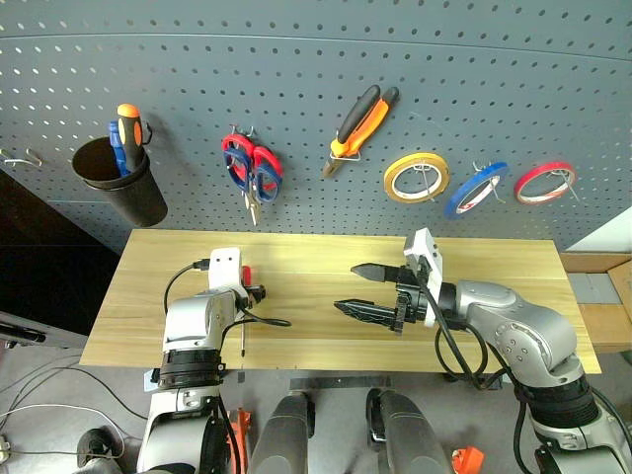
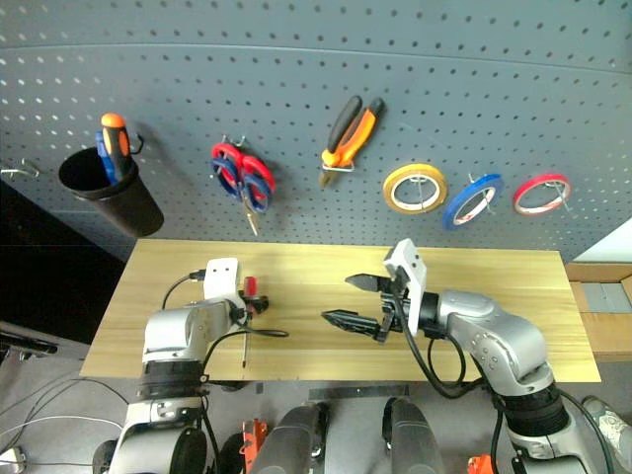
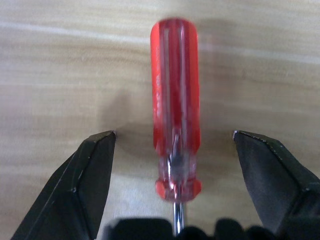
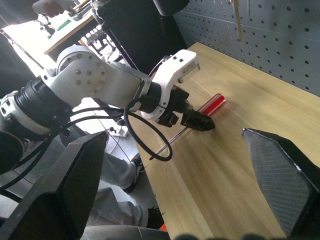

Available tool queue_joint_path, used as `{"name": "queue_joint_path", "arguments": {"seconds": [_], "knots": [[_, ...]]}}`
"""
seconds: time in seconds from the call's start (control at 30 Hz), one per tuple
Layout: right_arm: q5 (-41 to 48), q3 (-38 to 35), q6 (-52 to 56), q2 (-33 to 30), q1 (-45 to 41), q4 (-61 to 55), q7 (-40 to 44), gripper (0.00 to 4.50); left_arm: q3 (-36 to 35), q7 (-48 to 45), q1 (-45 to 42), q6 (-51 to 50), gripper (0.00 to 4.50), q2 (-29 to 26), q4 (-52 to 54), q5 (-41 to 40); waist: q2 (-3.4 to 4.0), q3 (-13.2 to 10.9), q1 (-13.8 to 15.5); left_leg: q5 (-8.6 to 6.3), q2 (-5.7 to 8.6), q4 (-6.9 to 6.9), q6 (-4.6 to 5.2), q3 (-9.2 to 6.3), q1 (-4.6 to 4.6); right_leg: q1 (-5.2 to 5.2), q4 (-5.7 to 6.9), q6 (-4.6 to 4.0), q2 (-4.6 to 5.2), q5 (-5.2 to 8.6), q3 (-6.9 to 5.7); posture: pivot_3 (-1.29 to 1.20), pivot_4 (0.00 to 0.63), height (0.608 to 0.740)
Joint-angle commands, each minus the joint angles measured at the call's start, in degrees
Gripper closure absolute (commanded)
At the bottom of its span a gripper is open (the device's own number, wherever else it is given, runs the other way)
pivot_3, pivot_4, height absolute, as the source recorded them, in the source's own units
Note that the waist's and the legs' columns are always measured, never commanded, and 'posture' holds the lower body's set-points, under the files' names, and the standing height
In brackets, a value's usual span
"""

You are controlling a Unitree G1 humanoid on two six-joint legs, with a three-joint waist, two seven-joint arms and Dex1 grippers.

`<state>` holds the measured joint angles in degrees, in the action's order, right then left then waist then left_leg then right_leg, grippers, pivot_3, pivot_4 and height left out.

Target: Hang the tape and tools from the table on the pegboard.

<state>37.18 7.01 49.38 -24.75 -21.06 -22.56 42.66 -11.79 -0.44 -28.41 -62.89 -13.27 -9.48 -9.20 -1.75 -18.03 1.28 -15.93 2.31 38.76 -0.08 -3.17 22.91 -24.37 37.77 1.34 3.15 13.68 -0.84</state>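
Observation:
A slim red-handled screwdriver [image 3: 175, 115] lies on the pale wood table [image 1: 494, 267] near its left end. My left gripper [image 1: 259, 293] is open just over it, one finger on each side of the red handle without touching it. My right gripper [image 1: 346, 287] is open and empty above the middle of the table, pointing left toward the left gripper [image 4: 202, 121]. On the dark grey pegboard [image 1: 296, 59] hang the orange-and-black pliers [image 1: 360, 123], the blue-handled scissors [image 1: 255, 176] overlapping a red-handled pair, and the blue tape [image 1: 475, 190].
A black cup [image 1: 118, 183] at the pegboard's left holds an orange and a blue screwdriver. A yellow tape ring [image 1: 416, 178] and a red tape ring [image 1: 544, 183] hang beside the blue one. A bare wire hook [image 1: 25, 158] sticks out at far left.

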Motion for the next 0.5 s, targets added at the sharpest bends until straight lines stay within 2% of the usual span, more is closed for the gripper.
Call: {"name": "queue_joint_path", "arguments": {"seconds": [0.03,0.27,0.3,0.43,0.5], "knots": [[1.8,-0.3,0.6,-0.1,0.6,-3.6,-0.5,0.00,-0.8,0.1,0.7,-1.6,1.08,0.9,0.4,-0.5,0.05,0.0,0.0,0.00,0.00,0.00,0.00,0.00,0.00,0.00,-0.01,0.00,0.00,0.00,0.00,0.06,0.363,0.740],[1.1,0.2,0.5,0.0,-0.1,-2.6,-0.5,0.00,-1.7,0.6,3.6,-7.6,3.56,1.5,6.5,-0.5,0.09,-0.1,0.0,0.00,0.00,-0.02,-0.02,0.00,0.00,0.01,-0.04,0.03,0.00,0.01,0.00,0.06,0.354,0.740],[0.9,0.3,0.3,0.1,-0.3,-2.2,-0.4,0.00,-1.9,0.6,4.1,-8.2,3.73,1.4,7.5,-0.5,0.09,-0.1,0.0,0.00,0.00,-0.03,-0.02,0.00,0.00,0.01,-0.04,0.03,0.00,0.01,0.00,0.06,0.352,0.740],[0.5,0.7,-0.7,0.6,-1.4,-0.6,0.5,0.00,-1.6,-0.4,8.2,-9.1,3.73,-0.6,16.1,-0.2,0.10,-0.1,-0.2,0.02,-0.01,-0.10,-0.10,0.00,-0.01,-0.02,-0.09,0.04,-0.01,0.01,0.01,0.08,0.328,0.740],[1.7,0.8,-0.9,1.0,-2.4,0.5,2.3,0.00,-0.2,-2.0,11.6,-8.6,3.73,-3.6,23.3,0.0,0.09,-0.1,-0.1,0.09,-0.03,-0.15,-0.23,-0.01,0.01,-0.05,-0.11,0.03,-0.02,0.01,0.00,0.11,0.300,0.740]]}}
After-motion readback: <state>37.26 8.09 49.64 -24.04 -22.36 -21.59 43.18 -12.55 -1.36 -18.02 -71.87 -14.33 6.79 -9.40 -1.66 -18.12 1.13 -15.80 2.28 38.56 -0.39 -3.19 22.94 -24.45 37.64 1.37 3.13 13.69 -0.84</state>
